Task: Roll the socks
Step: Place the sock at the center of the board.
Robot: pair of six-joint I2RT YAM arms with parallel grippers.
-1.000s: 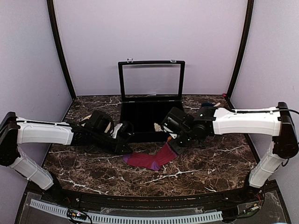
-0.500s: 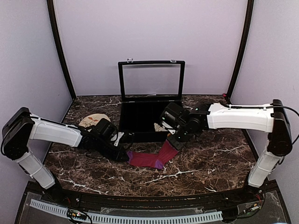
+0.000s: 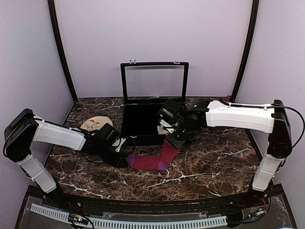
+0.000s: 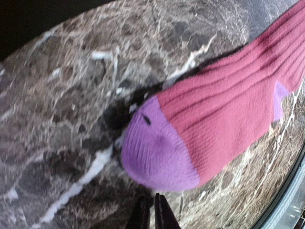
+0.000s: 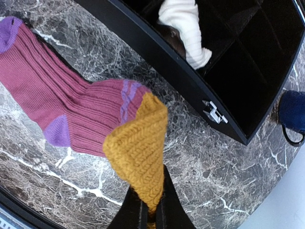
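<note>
One maroon ribbed sock (image 4: pixel 228 100) flat on marble tabletop (image 4: pixel 62 119), purple toe (image 4: pixel 155 152) nearest. Purple heel patch (image 4: pixel 281 95) at right. The left gripper (image 4: pixel 153 212) pinched together, just beside toe.

Ribbed knit sock (image 5: pixel 47 90), glossy veined marble tabletop (image 5: pixel 200 157), matt black case (image 5: pixel 143 45)

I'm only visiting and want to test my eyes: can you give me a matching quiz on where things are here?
1 maroon sock
2 cream sock
3 tan mat

a inside the black case
b on the table, left of the case
c orange end pinched in the right gripper

Pairs: 1-c, 2-a, 3-b
</note>
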